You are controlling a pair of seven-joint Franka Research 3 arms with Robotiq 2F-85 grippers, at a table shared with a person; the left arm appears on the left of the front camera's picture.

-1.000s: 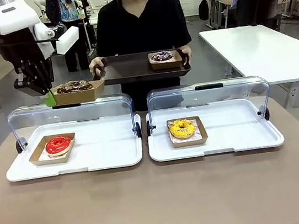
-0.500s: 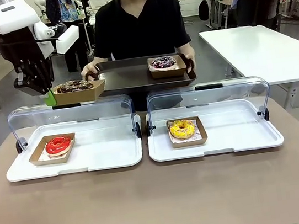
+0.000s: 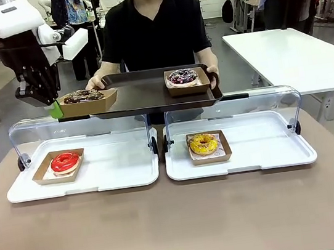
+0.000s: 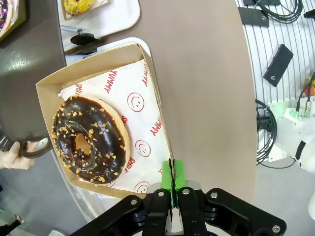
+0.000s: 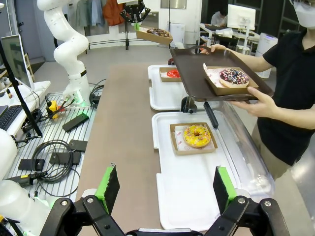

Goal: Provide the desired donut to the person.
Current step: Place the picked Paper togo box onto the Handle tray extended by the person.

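Front view shows the left gripper (image 3: 56,107) holding a cardboard tray (image 3: 88,103) with a chocolate donut (image 3: 83,96) up above the raised lid of the left display case (image 3: 80,126), right at the near-left edge of the brown serving tray (image 3: 143,88) that the person (image 3: 155,30) holds out with both hands.

To finish this step well, I judge the arm should carry the cardboard tray level over the serving tray's rim, set it on the bare left part well apart from the sprinkled donut (image 3: 182,76) at its right end, and only then let go. Tilting would slide the donut on its printed paper; pushing into the rim could jog the person's grip.

Left wrist view: the jaws are closed on one side wall of the cardboard tray (image 4: 93,118), green pads (image 4: 177,176) pinching the thin edge near its end. The chocolate donut (image 4: 89,139) lies inside the tray beyond the pads, not touched by them.

Right wrist view: the right gripper (image 5: 165,187) hangs above the bench with jaws wide apart, gripping nothing, the yellow donut (image 5: 197,135) in its case ahead.
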